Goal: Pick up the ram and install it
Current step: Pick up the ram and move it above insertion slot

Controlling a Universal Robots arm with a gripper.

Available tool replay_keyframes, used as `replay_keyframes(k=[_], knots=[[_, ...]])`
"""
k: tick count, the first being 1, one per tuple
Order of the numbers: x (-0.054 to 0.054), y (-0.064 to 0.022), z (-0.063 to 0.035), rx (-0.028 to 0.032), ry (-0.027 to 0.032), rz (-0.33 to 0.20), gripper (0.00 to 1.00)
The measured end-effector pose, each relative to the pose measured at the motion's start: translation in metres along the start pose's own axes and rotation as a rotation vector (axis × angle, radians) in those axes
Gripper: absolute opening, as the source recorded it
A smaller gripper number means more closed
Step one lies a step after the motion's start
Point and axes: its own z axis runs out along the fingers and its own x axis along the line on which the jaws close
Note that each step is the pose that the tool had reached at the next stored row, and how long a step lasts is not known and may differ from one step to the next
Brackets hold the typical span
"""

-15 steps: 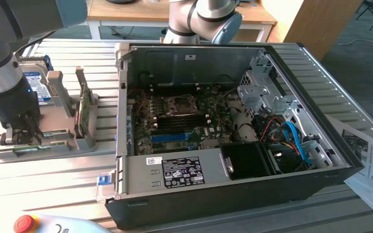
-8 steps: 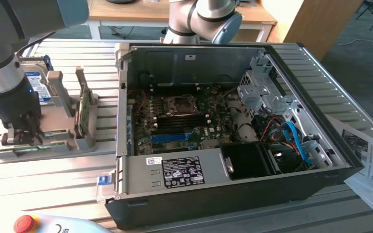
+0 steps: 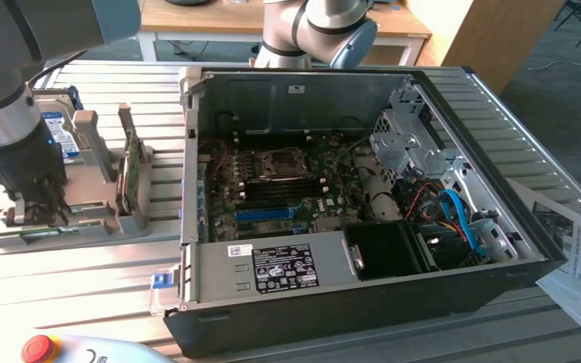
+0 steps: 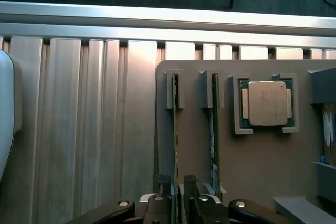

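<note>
Green ram stands on edge in its grey holder, and your fingers sit open on either side of it.

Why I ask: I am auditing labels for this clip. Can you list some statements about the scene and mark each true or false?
1. The computer case is closed. False: its side is open and the motherboard shows.
2. The gripper stands open astride the ram. True.
3. The ram is already seated in the motherboard. False: it stands on edge in the gray holder, next to a second stick.
4. A CPU lies in a pocket of the holder. True.
5. The holder sits at the exterior view's right of the computer case. False: it sits at the exterior view's left.
</note>
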Motion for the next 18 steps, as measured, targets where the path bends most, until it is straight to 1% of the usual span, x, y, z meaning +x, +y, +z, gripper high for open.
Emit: replay_keyframes(k=[12,18], knots=[[0.0,-0.0006,0.0113,-0.0002,0.0002,-0.004,0.24],[0.001,-0.0007,0.0127,-0.0013,0.0017,-0.028,0.24]])
